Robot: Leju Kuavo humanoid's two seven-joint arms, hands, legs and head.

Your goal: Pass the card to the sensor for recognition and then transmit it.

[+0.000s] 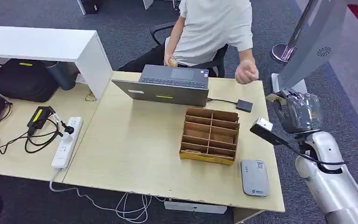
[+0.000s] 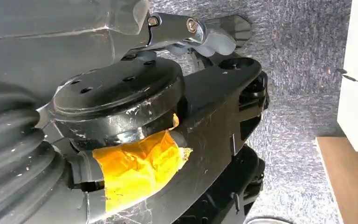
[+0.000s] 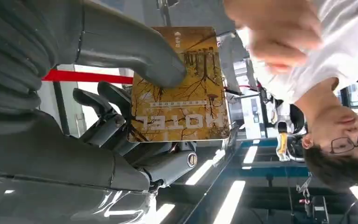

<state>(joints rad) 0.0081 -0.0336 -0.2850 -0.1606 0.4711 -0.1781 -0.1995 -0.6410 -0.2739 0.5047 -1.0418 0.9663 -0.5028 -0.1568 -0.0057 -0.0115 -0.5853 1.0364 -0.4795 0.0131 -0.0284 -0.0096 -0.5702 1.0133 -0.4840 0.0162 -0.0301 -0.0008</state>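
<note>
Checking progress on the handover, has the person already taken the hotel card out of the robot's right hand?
No, the right hand holds the hotel card under its thumb, and the person's hand is near it but apart.

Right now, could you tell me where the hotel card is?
The hotel card is held in the right hand, raised past the table's right edge, near the person's outstretched hand.

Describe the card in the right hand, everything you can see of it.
The card is a flat, glossy rectangle printed in yellow-brown with dark bare-tree artwork and the word HOTEL in white, seen upside down in the right wrist view. The right hand holds it raised beyond the table's far right corner, thumb pressed on its printed face, darker fingers behind it. A person's blurred hand is close by.
</note>
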